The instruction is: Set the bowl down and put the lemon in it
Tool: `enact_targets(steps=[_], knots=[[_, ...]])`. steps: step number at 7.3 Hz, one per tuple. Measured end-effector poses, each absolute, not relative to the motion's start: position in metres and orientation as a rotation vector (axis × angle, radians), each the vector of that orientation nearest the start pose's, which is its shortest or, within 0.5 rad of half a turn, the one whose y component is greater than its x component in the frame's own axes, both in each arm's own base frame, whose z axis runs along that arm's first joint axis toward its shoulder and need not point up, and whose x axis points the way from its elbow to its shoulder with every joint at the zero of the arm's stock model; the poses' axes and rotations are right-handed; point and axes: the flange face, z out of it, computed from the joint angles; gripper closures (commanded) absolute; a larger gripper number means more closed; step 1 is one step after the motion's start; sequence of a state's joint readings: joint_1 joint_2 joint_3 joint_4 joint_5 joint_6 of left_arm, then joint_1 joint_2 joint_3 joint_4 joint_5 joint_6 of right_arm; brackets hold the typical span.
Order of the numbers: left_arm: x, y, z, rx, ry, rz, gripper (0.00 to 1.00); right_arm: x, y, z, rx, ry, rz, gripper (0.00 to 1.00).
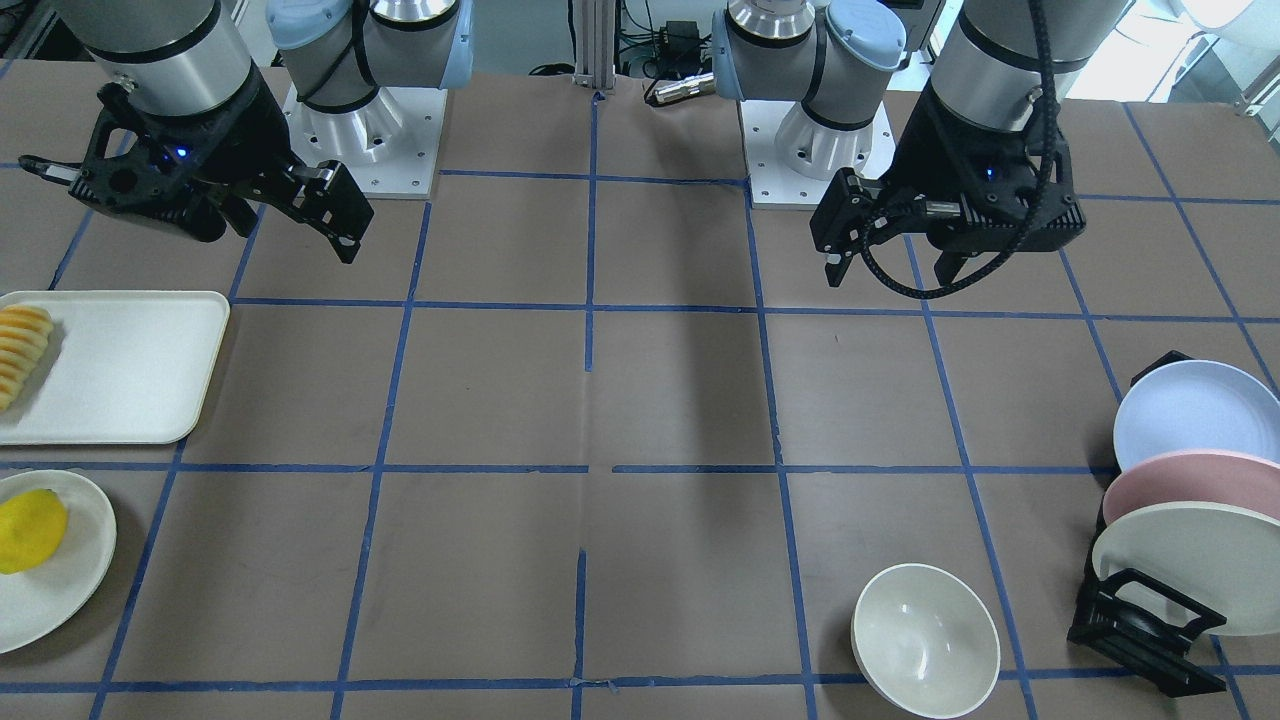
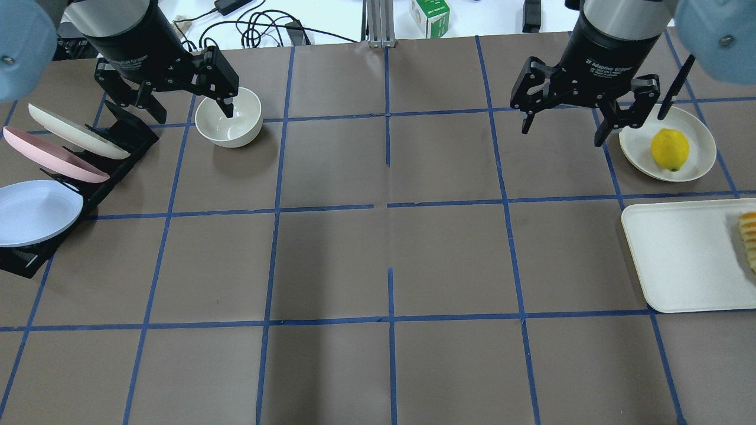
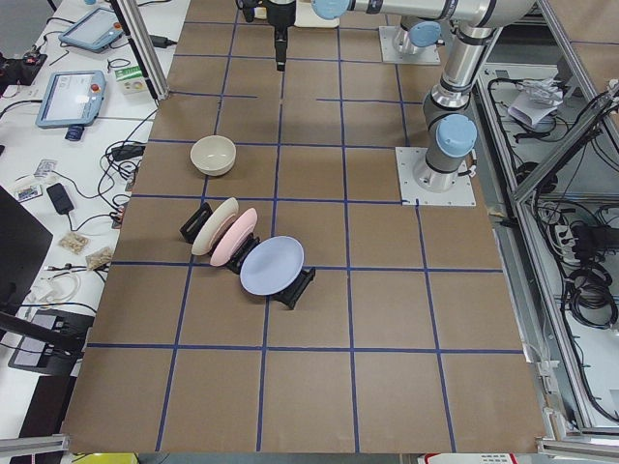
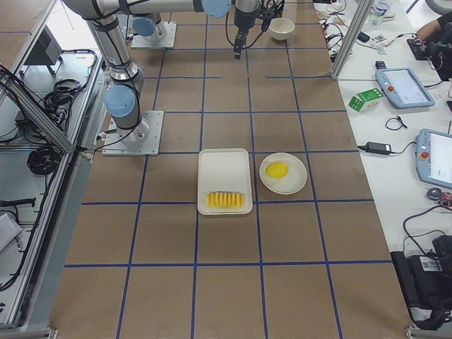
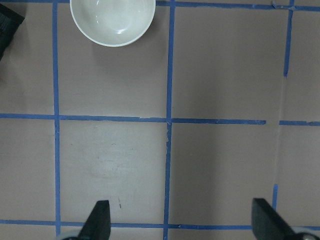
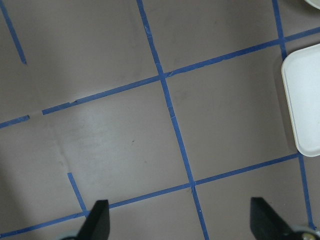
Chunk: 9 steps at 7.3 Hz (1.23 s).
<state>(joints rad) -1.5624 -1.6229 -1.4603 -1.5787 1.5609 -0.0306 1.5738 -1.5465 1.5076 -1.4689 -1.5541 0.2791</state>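
The cream bowl stands upright and empty on the table at the far left, beside the plate rack; it also shows in the front view and at the top of the left wrist view. The yellow lemon lies on a flat cream plate at the far right, also seen in the front view. My left gripper hangs open and empty high over the table, on the robot's side of the bowl. My right gripper hangs open and empty, left of the lemon's plate.
A black rack with cream, pink and blue plates stands left of the bowl. A cream tray with a ridged golden bread roll lies nearer the robot than the lemon's plate. Blue tape lines grid the brown table.
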Motion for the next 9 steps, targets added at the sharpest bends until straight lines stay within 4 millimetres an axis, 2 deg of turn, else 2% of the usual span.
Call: enact_targets(steps=[2,3,4,6,7,8,9], knots=[[-0.126,-0.521,0.515,-0.068,3.150,-0.084,0.00,0.136,-0.495,0.496,0.426,3.109,0.105,0.00],[-0.116,-0.531,0.510,-0.058,3.147,-0.097,0.00,0.136,-0.494,0.497,0.423,3.111,0.102,0.00],[-0.099,-0.553,0.492,-0.026,3.141,-0.106,0.00,0.136,-0.494,0.497,0.422,3.111,0.100,0.00],[-0.041,-0.616,0.424,0.036,3.128,-0.115,0.00,0.136,-0.495,0.495,0.412,3.114,0.104,0.00],[-0.006,-0.647,0.379,0.065,3.124,-0.130,0.00,0.134,-0.498,0.493,0.412,3.115,0.103,0.00],[0.018,-0.676,0.331,0.079,3.117,-0.169,0.00,0.129,-0.503,0.486,0.429,3.114,0.115,0.00],[0.032,-0.699,0.287,0.084,3.111,-0.196,0.00,0.115,-0.516,0.475,0.465,3.110,0.127,0.00]])
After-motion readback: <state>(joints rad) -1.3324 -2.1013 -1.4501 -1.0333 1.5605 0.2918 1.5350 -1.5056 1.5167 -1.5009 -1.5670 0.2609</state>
